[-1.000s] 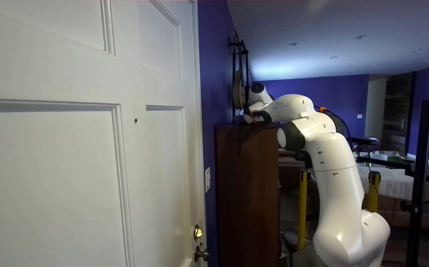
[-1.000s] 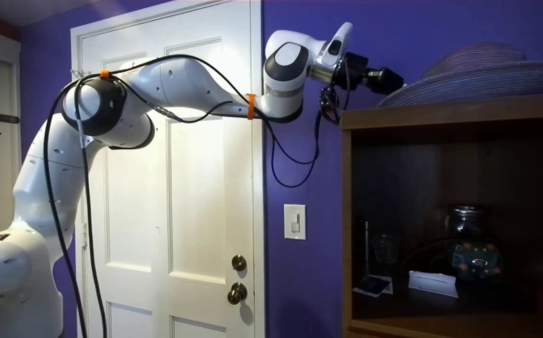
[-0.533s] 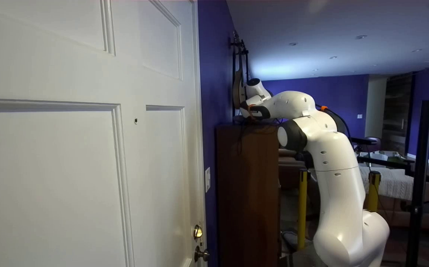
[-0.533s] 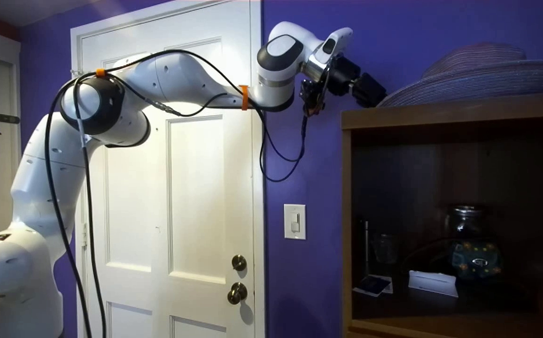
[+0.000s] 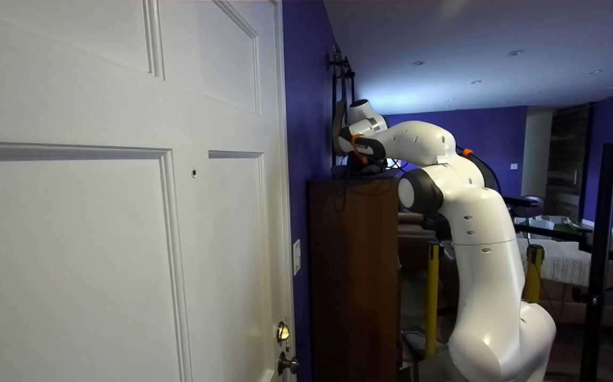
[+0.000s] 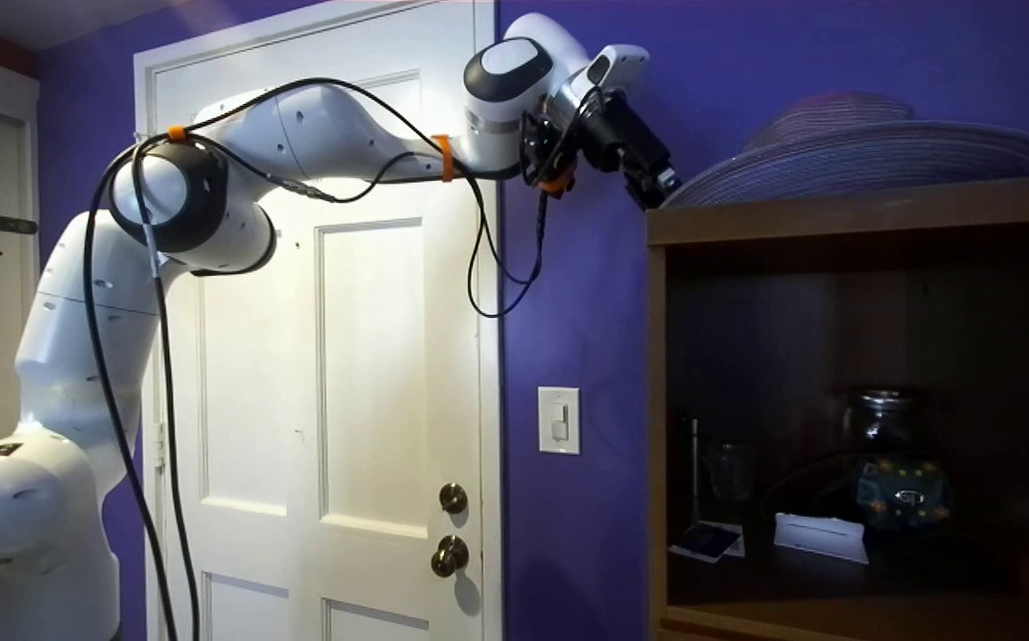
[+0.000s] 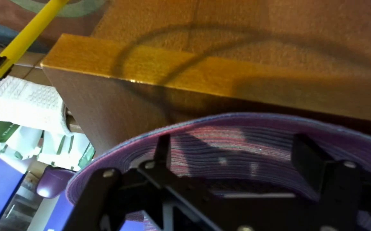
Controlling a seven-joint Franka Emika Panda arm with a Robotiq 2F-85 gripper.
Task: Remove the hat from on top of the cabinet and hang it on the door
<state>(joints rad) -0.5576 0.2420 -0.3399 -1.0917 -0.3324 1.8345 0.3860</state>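
Note:
The hat (image 6: pixel 844 147), wide-brimmed with purple and pinkish stripes, lies on top of the wooden cabinet (image 6: pixel 871 209), its brim reaching the corner nearest the arm. At that corner my gripper (image 6: pixel 657 187) points down against the brim's edge. In the wrist view the gripper (image 7: pixel 235 152) is open, its fingers (image 7: pixel 163 150) spread wide with the striped brim of the hat (image 7: pixel 259 147) passing just beyond them; whether they touch it I cannot tell. The white panelled door (image 6: pixel 372 374) stands behind the arm, and the door (image 5: pixel 73 265) fills an exterior view's near side.
A purple wall with a light switch (image 6: pixel 559 420) separates door and cabinet. The open shelf below holds a jar (image 6: pixel 888 418) and a white card (image 6: pixel 822 538). Guitars (image 5: pixel 340 127) hang on the wall beyond the cabinet. A yellow post (image 5: pixel 431 302) stands beside it.
The arm has drawn back toward the door, and my gripper has tilted downward and spread its fingers. The hat has slid along the cabinet top toward the corner nearest the arm.

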